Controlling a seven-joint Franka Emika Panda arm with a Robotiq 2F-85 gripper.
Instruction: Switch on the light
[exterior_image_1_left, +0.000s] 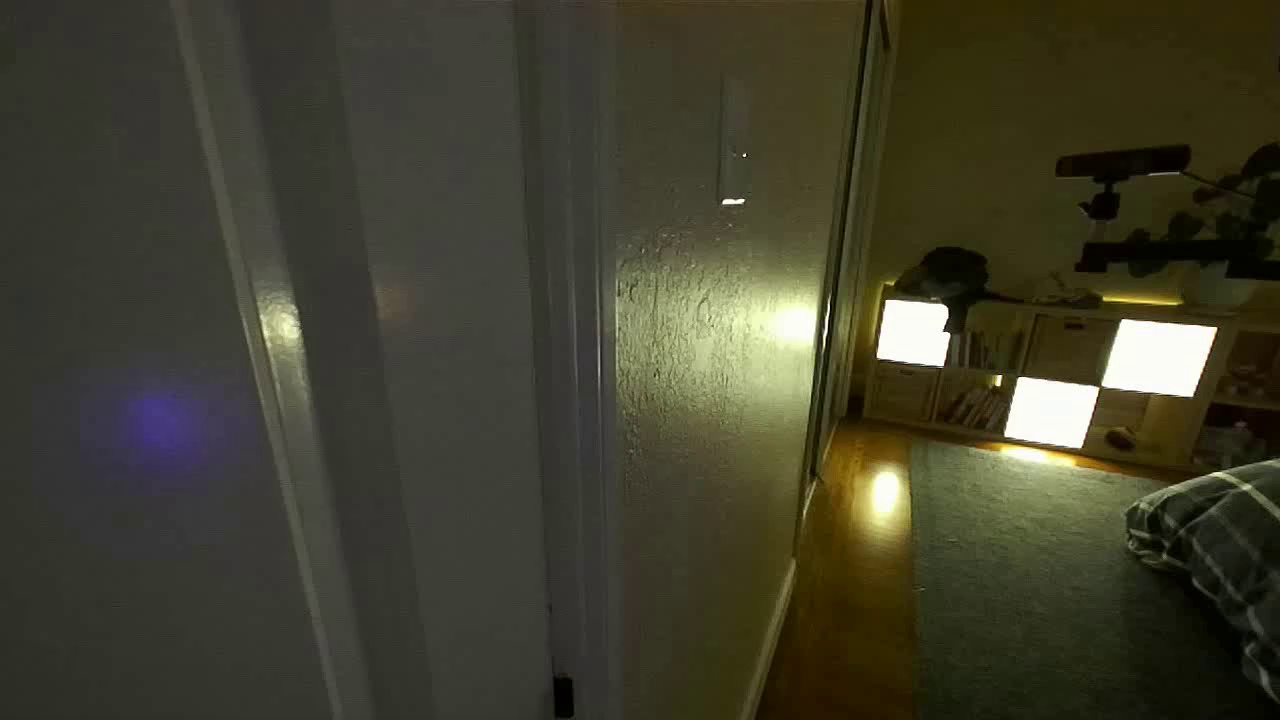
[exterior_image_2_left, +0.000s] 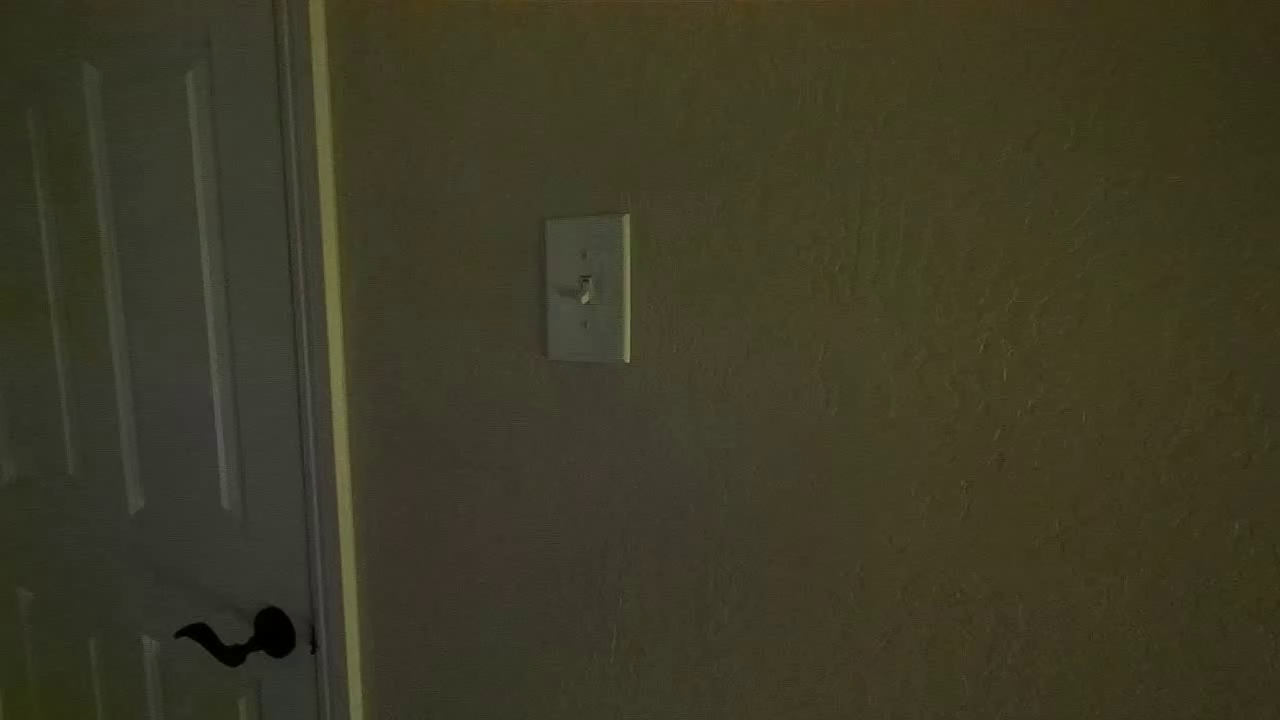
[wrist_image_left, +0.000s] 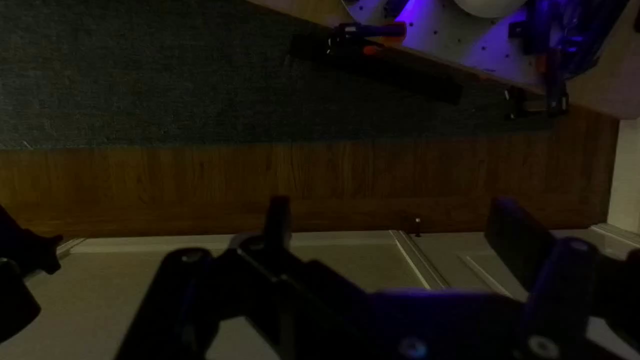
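Dim textured wall (exterior_image_2_left: 900, 420), wooden floor (exterior_image_1_left: 850, 590) beside a grey rug (exterior_image_1_left: 1040, 590), low shelf (exterior_image_1_left: 1140, 312) beyond (three cubbies (exterior_image_1_left: 1050, 412) glowing white)

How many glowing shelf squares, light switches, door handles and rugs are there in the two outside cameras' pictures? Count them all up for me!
Glowing square cubbies: 3
Light switch, in both exterior views, counted once: 1
Lever door handle: 1
Rug: 1
Total: 6
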